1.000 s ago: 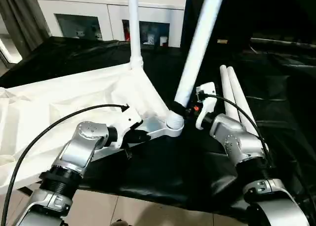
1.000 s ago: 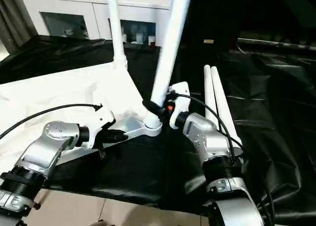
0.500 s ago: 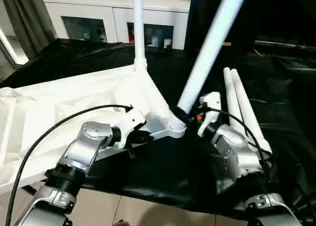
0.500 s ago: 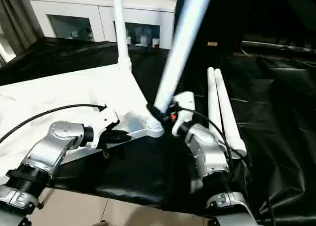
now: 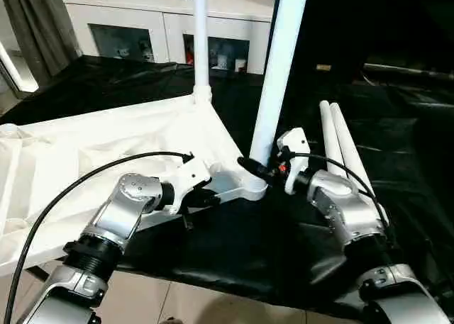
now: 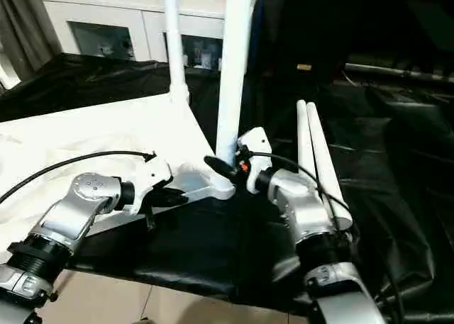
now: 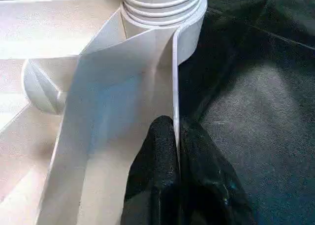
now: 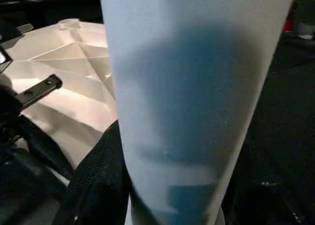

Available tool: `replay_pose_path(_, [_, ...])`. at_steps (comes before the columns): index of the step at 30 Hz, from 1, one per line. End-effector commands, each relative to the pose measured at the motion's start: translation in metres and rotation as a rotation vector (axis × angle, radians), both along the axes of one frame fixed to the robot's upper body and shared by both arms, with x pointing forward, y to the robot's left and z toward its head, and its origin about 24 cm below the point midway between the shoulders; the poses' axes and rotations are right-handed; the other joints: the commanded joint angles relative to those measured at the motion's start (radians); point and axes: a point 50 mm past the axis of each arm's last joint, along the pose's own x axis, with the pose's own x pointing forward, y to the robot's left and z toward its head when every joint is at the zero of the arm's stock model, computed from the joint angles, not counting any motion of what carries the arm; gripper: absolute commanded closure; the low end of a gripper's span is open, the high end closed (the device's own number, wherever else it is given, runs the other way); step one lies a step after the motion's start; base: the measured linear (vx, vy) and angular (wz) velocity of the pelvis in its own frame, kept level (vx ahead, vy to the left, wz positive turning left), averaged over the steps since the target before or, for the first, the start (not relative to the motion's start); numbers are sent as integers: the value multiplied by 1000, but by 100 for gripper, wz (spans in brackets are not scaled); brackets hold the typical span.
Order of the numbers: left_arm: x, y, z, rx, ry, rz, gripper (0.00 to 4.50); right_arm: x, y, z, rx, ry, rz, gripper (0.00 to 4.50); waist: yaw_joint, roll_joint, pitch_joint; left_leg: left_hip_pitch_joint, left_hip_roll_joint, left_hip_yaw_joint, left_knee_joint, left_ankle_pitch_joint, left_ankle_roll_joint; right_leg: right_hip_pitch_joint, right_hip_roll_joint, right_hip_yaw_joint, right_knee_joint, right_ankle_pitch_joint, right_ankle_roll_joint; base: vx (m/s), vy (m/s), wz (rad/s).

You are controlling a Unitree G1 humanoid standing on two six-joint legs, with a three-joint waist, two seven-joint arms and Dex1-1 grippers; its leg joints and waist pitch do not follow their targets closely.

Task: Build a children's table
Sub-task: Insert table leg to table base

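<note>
A humanoid robot's two silver forearms reach forward over a black cloth (image 5: 234, 246) covering the work surface, where a white tabletop (image 5: 85, 154) lies upside down, its ribbed underside facing up.

Nearest the camera, the left gripper (image 5: 206, 195) is clamped on the thin side wall of the tabletop close to its near corner; the left wrist view shows its two black fingers (image 7: 157, 156) pressed together on either side of that white edge, just short of the round, threaded corner socket (image 7: 162, 8).

At that same corner, the right gripper (image 5: 257, 169) is closed around the base of a white leg (image 5: 277, 69), gripping it just above the socket (image 5: 250, 189). The leg stands almost upright in the socket, leaning very slightly, and rises out of the top of the head views. In the right wrist view the leg sits directly in front of the lens, with a dark finger (image 8: 93, 185) wrapped against its side.

Just beyond the right forearm, two spare legs (image 5: 339, 143) lie side by side, touching, on the black cloth.

Farther back, a second leg (image 5: 201, 33) stands upright in the tabletop's far corner socket (image 5: 201, 94).

Behind the work surface stands a white cabinet (image 5: 170, 19) with glass doors.
</note>
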Motion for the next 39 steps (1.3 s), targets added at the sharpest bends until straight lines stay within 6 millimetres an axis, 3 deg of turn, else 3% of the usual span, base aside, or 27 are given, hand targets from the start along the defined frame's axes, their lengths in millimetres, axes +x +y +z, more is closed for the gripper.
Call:
replay_pose_path(1, [4, -4, 9, -21, -34, -40, 450, -22, -2, -44, -77, 218, 63, 259, -4, -3, -45, 6, 29, -8, -78, -265, 23, 42, -73, 56, -85, -308, -153, 0, 0, 0])
replay_pose_path(6, [-5, -5, 12, -41, -4, -146, 450, -28, -9, -50, -82, 247, 121, 259, -6, -3, -41, 12, 29, -11, -83, -321, 13, 40, -76, 56, -93, -376, -145, 0, 0, 0])
replay_pose_path(15, [-28, 2, 21, -49, 142, -405, 450, -42, -18, -53, -61, 263, 238, 259, -11, -1, -39, 18, 34, -14, -91, -384, -1, 35, -71, 56, -93, -374, -157, 0, 0, 0])
replay_pose_path(22, [-23, 7, 23, -22, 116, -387, 450, -47, -20, -58, -66, 266, 241, 259, -11, 0, -37, 23, 36, -19, -94, -428, -19, 32, -75, 57, -100, -420, -148, 0, 0, 0])
replay_pose_path(24, [-17, 8, 21, -5, 89, -333, 450, -45, -21, -61, -82, 268, 194, 259, -12, 0, -35, 25, 35, -19, -95, -442, -22, 30, -73, 56, -102, -426, -147, 0, 0, 0])
replay_pose_path(26, [-9, 7, 17, 22, 57, -255, 450, -40, -23, -64, -102, 263, 113, 259, -12, -2, -30, 31, 33, -20, -95, -480, -27, 25, -75, 55, -110, -488, -135, 0, 0, 0])
replay_pose_path(28, [-5, 7, 16, 29, 42, -214, 450, -37, -24, -64, -95, 256, 73, 259, -14, -6, -24, 39, 29, -23, -93, -517, -29, 19, -80, 49, -125, -608, -96, 0, 0, 0])
replay_pose_path(29, [7, 5, 13, 10, 11, -86, 450, -25, -28, -65, -44, 293, -113, 259, -20, -6, -15, 59, 24, -25, -84, -565, -33, 3, -77, 34, -145, -712, -60, -57, -7, 0])
replay_pose_path(30, [13, 2, 12, -4, 6, -16, 450, -19, -28, -66, -41, 304, -189, 259, -22, -4, -15, 69, 19, -27, -77, -581, -36, -2, -78, 23, -155, -751, -42, -71, 1, -3])
replay_pose_path(31, [19, 0, 11, -13, 3, 46, 450, -15, -29, -68, -54, 319, -260, 259, -30, -4, -17, 75, 15, -33, -69, -599, -37, 4, -79, -3, -171, -784, -13, -71, 1, -3])
replay_pose_path(32, [22, -3, 11, -18, 3, 88, 450, -12, -30, -69, -71, 327, -306, 259, -32, 9, -13, 83, 23, -38, -74, -639, -39, 6, -75, -19, -177, -774, -10, -79, 40, -9])
replay_pose_path(33, [25, -6, 10, -15, 6, 133, 450, -9, -29, -69, -88, 327, -358, 259, -54, 9, -16, 65, 38, -54, -95, -711, -42, 42, -66, -55, -170, -679, 0, -81, 67, -15])
replay_pose_path(34, [30, -11, 9, -18, 17, 195, 450, -3, -29, -69, -104, 329, -442, 259, -41, 27, -22, 13, 72, -72, -143, -778, -38, 100, -66, -26, -77, -483, -33, -81, 67, -15])
replay_pose_path(35, [33, -15, 8, -19, 26, 235, 450, 0, -29, -69, -114, 329, -497, 259, -11, 38, -17, -46, 96, -66, -214, -878, -45, 140, -48, 0, 62, -284, -58, -102, 31, -9])
replay_pose_path(36, [35, -20, 8, -20, 37, 278, 450, 3, -28, -68, -120, 333, -555, 259, 10, 38, -11, -34, 94, -35, -230, -893, -38, 112, -36, 16, 79, -241, -62, -13, -60, 17])
replay_pose_path(37, [37, -24, 8, -17, 42, 314, 450, 6, -27, -68, -132, 335, -606, 259, 6, -19, -8, 70, 29, -11, -134, -743, -44, 4, -72, 67, -55, -558, -65, -13, -60, 17])
replay_pose_path(38, [39, -28, 8, -9, 45, 337, 450, 8, -25, -68, -151, 333, -639, 259, -6, -32, 1, 130, -27, -13, 40, -454, -18, -65, -151, 50, -196, -990, -41, 52, -124, 6])
replay_pose_path(39, [40, -32, 8, 3, 48, 358, 450, 10, -23, -67, -173, 327, -671, 259, -1, -36, 3, 77, -18, -27, 27, -331, 1, -12, -172, 60, -191, -1051, -18, 49, -51, -37])
